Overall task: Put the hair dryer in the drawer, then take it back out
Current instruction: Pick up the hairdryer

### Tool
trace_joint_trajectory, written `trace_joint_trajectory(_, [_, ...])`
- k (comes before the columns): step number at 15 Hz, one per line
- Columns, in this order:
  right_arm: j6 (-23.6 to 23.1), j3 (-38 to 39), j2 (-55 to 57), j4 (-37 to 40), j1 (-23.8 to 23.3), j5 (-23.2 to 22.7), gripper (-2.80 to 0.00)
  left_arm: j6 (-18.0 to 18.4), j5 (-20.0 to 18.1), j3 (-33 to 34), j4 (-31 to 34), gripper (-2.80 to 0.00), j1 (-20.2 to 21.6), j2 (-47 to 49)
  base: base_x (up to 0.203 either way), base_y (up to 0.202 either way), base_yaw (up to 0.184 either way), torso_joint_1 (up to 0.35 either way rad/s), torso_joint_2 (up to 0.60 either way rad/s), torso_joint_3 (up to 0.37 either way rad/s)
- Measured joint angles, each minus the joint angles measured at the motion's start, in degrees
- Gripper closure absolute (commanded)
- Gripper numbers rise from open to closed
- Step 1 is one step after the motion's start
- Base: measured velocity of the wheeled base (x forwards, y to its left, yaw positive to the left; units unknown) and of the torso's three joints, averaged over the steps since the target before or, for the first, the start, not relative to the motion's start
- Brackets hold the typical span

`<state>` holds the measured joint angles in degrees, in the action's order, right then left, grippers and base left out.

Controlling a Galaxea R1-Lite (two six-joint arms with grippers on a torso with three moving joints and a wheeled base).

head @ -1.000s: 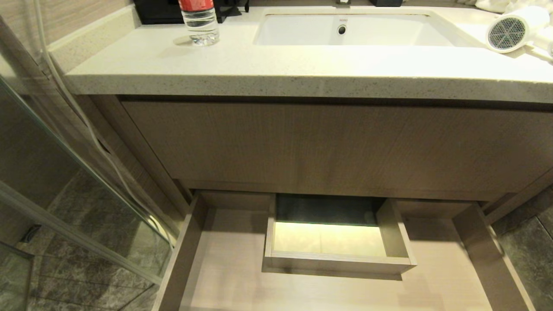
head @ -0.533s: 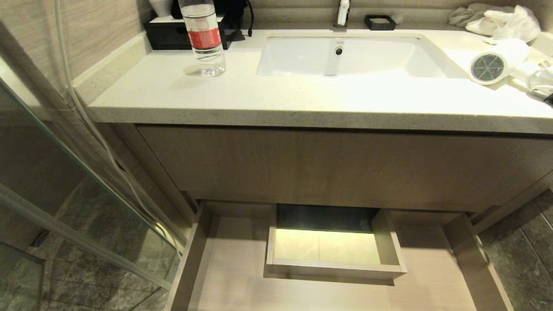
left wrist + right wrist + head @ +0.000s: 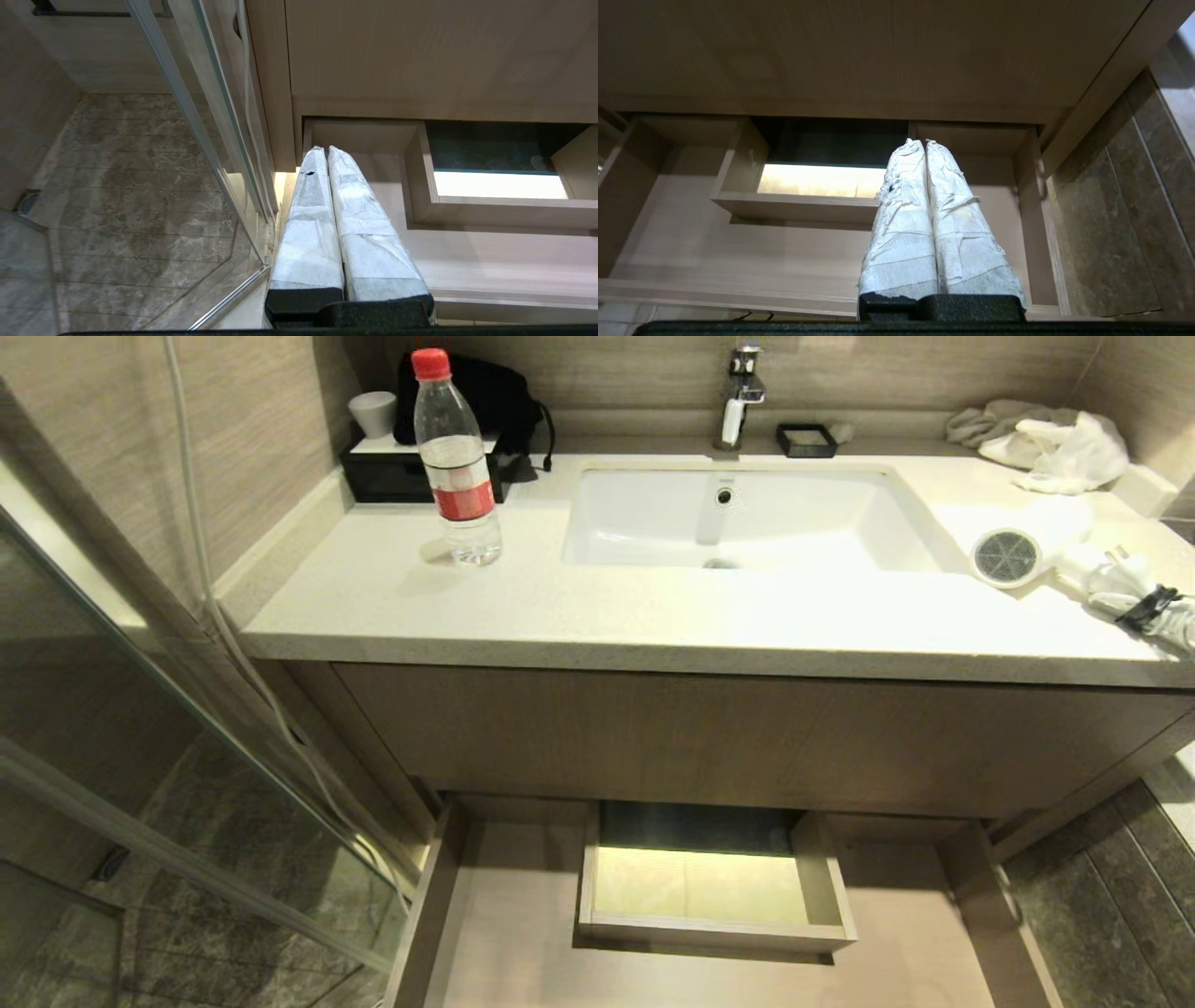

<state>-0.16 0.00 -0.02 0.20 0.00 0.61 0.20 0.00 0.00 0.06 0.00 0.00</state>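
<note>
The left gripper [image 3: 327, 150] and right gripper [image 3: 924, 142], both with white-wrapped fingers pressed together and nothing held, are seen above the pulled-out light wood-grain drawer [image 3: 971, 887]. The small white hair dryer [image 3: 1022, 546] is seen well above them on the speckled pale countertop [image 3: 579, 616].

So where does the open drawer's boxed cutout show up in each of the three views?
Head view: the boxed cutout sits bottom centre, in the open drawer below the vanity front.
Left wrist view: it lies at the right edge, beyond the shut left tool.
Right wrist view: it shows left of centre, partly behind the shut right tool.
Shared landmark: the cutout's brightly lit floor, seen in all three.
</note>
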Motion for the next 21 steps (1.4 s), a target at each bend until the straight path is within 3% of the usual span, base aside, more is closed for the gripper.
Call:
trace_joint_trajectory(12, [0.16,0.0,0.02,0.01,0.0,0.01,0.0,-0.01,0.0,0.0,0.04,0.0,0.0,0.0,0.0,0.0,0.0,0.215,-0.52,-0.309])
trace_joint_trajectory(21, [-0.05,0.0,0.02,0.09,0.0,-0.26,0.0,-0.01,-0.01,0.0,0.04,0.0,0.0,0.0,0.0,0.0,0.0,0.039,-0.08,-0.047])
